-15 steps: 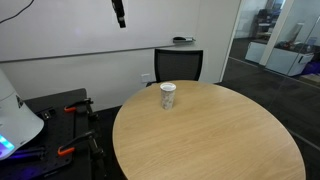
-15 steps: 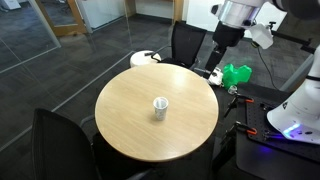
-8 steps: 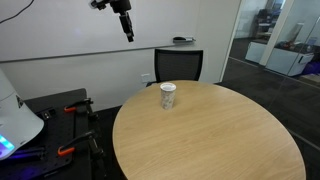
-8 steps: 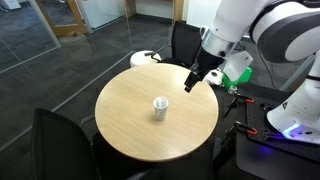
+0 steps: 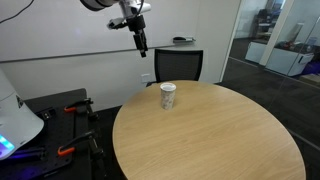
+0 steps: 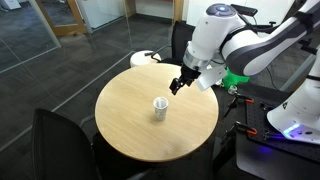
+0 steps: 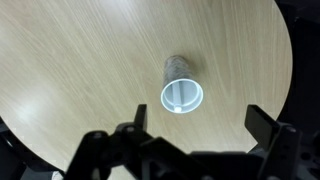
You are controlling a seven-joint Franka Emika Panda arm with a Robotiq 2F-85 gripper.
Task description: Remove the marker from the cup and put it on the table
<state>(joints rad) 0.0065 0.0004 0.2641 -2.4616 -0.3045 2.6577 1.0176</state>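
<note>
While the gripper hangs in the air, up and left of the cup in an exterior view and touching nothing, its fingers stand spread wide apart. Cup: upright on the round table, toward the far edge. Marker: inside the cup, only a faint pale line in the wrist view. Black chair: beyond the table.
</note>
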